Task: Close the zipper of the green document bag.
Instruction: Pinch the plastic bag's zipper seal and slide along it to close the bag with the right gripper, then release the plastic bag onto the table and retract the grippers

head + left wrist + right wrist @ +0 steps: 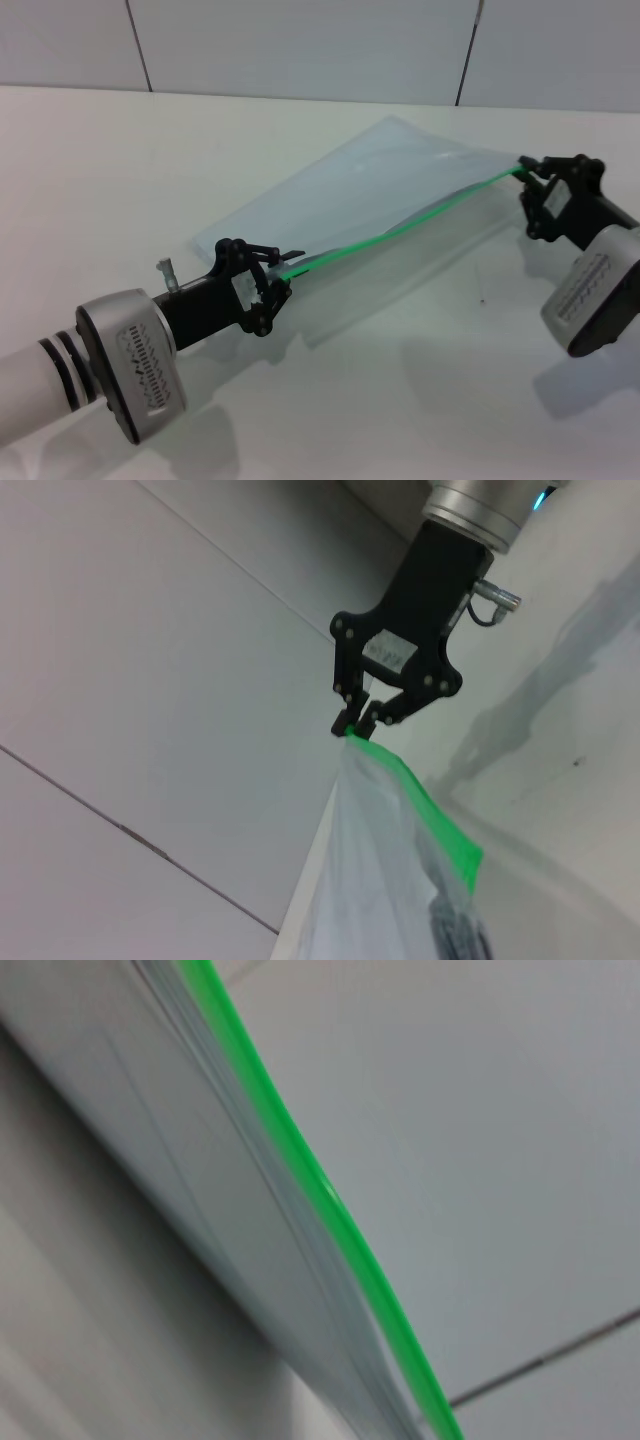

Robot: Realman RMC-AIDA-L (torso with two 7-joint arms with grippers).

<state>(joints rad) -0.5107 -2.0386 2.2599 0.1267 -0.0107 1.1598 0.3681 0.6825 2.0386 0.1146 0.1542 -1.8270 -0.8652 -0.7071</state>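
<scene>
The green document bag is a translucent pale pouch lying slanted on the white table, its zip edge raised and stretched between both grippers. The zipper is a thin bright green line sagging slightly in the middle. My left gripper is at the near end, shut on the zipper there; the slider is hidden. At the far end my right gripper is shut on the bag's corner, and the left wrist view shows that right gripper pinching the green strip's tip. The right wrist view looks along the zipper and the bag.
A white table spreads around the bag, with a panelled white wall behind it. Something dark lies inside the bag near my left gripper.
</scene>
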